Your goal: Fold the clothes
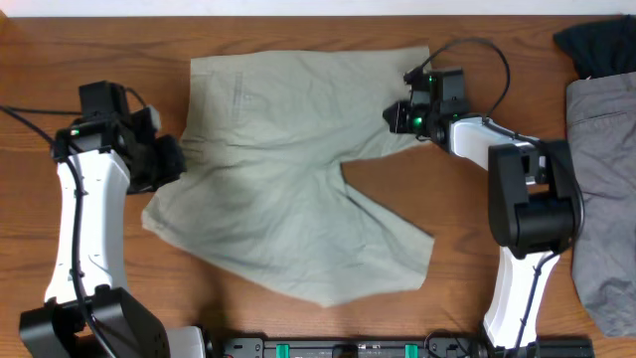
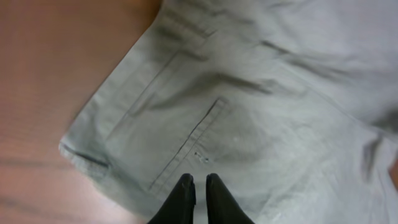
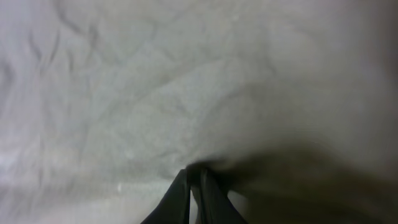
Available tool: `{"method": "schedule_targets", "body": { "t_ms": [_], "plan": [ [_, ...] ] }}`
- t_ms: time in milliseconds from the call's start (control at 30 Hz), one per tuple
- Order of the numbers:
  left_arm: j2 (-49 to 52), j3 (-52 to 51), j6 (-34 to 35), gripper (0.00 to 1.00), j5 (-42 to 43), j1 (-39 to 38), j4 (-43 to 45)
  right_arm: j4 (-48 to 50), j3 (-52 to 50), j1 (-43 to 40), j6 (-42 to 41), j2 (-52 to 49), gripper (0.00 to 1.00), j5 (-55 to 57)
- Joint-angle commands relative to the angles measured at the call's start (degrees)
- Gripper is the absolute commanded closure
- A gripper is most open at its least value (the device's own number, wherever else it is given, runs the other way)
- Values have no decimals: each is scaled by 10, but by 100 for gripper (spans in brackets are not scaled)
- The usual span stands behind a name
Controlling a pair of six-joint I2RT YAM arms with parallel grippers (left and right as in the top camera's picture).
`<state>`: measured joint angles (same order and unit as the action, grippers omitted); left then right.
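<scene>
Lying flat, shorts (image 1: 288, 169), waistband (image 1: 197, 109) left, legs (image 1: 378, 89) pointing right, left end effector (image 2: 199, 180) narrow, right end effector (image 3: 194, 174) pinching them.

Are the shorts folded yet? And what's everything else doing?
Light khaki-green cotton shorts: unfolded, spread flat.
Left gripper: shut, above the shorts, holding nothing.
Right gripper: shut, pinching the shorts' cloth.
Grey cloth garment: lying flat, untouched.
Black cloth garment: bunched up, partly out of view.
</scene>
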<state>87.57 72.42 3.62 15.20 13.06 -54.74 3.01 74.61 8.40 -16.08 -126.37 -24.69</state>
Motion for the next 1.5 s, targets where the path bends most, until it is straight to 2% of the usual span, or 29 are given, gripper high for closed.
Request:
{"method": "schedule_targets", "body": {
  "t_ms": [0, 100, 133, 200, 300, 400, 467, 533, 833, 1033, 1267, 1333, 1467],
  "plan": [
    [-8, 0, -12, 86, 49, -27, 19, 18, 7, -23, -43, -88, 92, 137],
    [-7, 0, -12, 83, 52, -54, 40, 40, 67, -36, -49, -127, 92, 111],
    [-8, 0, -13, 77, 52, -63, 46, 39, 94, -38, -49, -142, 92, 99],
    [-7, 0, -13, 73, 51, -81, 60, 38, 148, -41, -49, -171, 94, 65],
    [-7, 0, -13, 60, 51, -104, 76, 35, 217, -41, -27, -197, 96, 7],
    [-7, 0, -13, 52, 47, -115, 77, 34, 247, -45, -6, -183, 60, -57],
    [-7, 0, -13, 51, 47, -115, 73, 33, 252, -55, -6, -158, 48, -93],
    [-7, 0, -13, 51, 47, -115, 72, 10, 251, -68, -5, -121, 40, -115],
    [-8, 0, -15, 50, 47, -115, 49, -275, 251, -127, 101, 119, 31, -128],
    [-8, 0, -15, 50, 47, -115, 7, -478, 251, -141, 110, 258, 28, -69],
    [-8, 0, -23, 50, 47, -115, -24, -674, 243, -116, 79, 288, 22, 64],
    [-8, 0, -26, 50, 47, -115, -26, -718, 206, -106, 53, 283, 22, 102],
    [-8, 0, -30, 50, 47, -115, -38, -721, 118, -113, 42, 283, 20, 104]
  ]
}}
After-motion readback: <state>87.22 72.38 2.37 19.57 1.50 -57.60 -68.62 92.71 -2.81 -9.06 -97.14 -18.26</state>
